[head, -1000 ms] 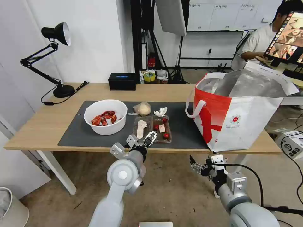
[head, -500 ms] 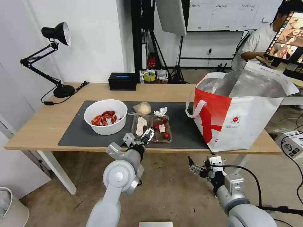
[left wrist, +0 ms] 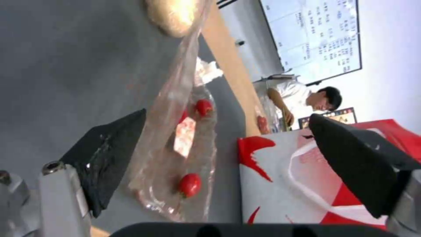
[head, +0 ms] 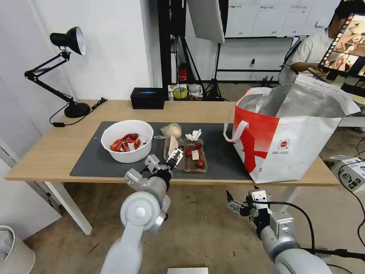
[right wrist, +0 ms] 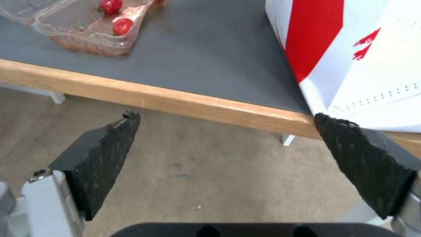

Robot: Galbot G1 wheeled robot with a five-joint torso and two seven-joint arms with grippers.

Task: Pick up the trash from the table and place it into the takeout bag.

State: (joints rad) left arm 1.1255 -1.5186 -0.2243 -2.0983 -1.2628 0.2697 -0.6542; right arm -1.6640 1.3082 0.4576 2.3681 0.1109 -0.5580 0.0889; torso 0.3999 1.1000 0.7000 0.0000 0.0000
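The left gripper [head: 164,161] hovers over the near edge of the grey mat [head: 95,160], fingers [left wrist: 110,154] spread wide apart. One finger sits right against the raised lid of the clear tray [head: 189,154]; the tray's red bits lie between the fingers and a little beyond. Past the tray wait the bagged lump [head: 172,130] and the tissue [head: 193,134], with the white bowl [head: 127,140] of shells off to the side. The right gripper [right wrist: 232,158] hangs just off the wooden counter's near edge, fingers apart, holding nothing. The red-and-white bag [head: 289,133] stands open beyond it on the counter's right end. At the back there's a desk lamp [head: 64,68] and a black box [head: 147,97], against a white wall.
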